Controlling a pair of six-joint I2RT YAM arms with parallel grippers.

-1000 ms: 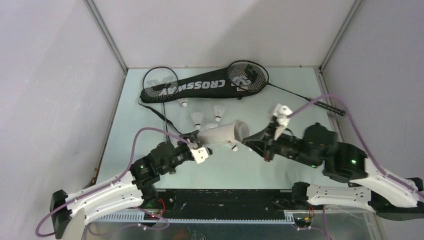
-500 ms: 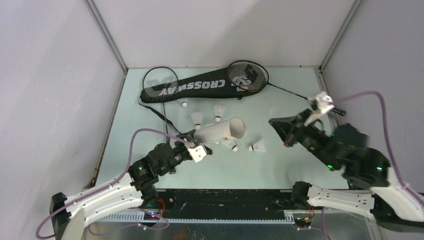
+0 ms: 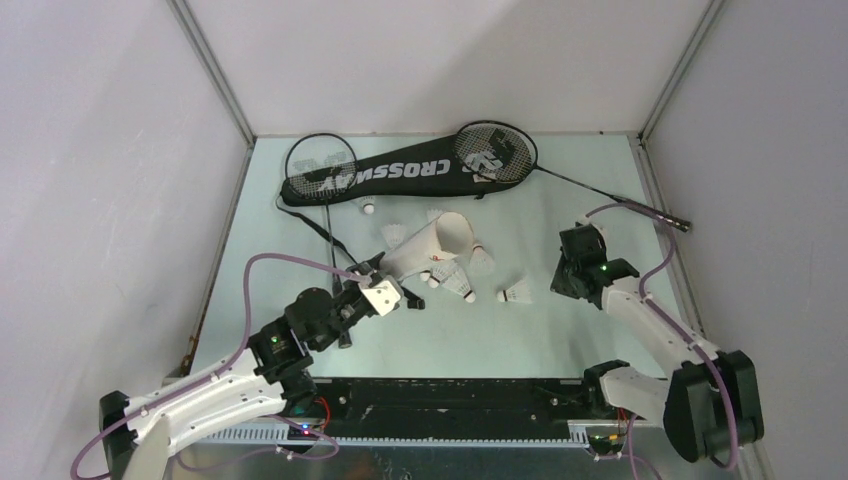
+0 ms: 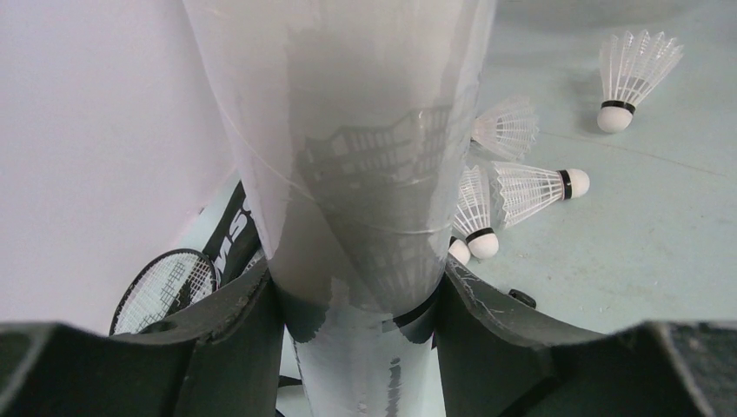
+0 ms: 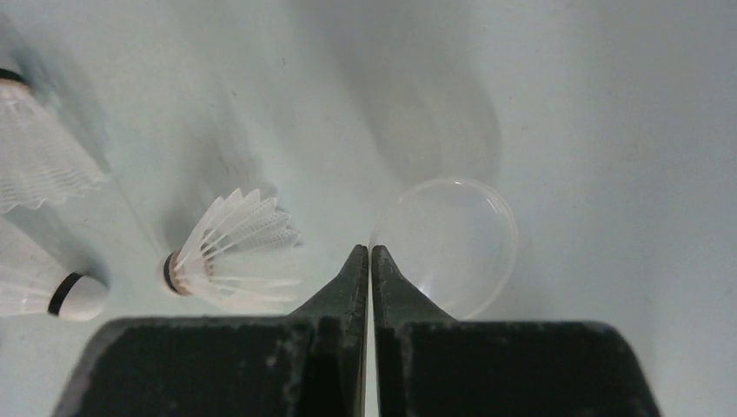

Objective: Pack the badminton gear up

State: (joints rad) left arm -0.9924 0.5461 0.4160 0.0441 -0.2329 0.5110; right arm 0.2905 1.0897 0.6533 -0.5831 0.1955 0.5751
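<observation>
White tube [image 4: 348, 130] clamped in left tool [image 4: 358, 304], right tool [image 5: 366, 261] closed, pointing down

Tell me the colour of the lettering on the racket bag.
White, on the black racket bag; the top external view shows it best.

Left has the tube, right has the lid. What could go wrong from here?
1. The left hand grips the tube near one end; the long free end could pivot or slip.
2. The shuttlecocks lie crowded by the tube; swinging it may scatter them.
3. The right hand is shut on the edge of the clear lid; it may just shove the flat lid.
</observation>
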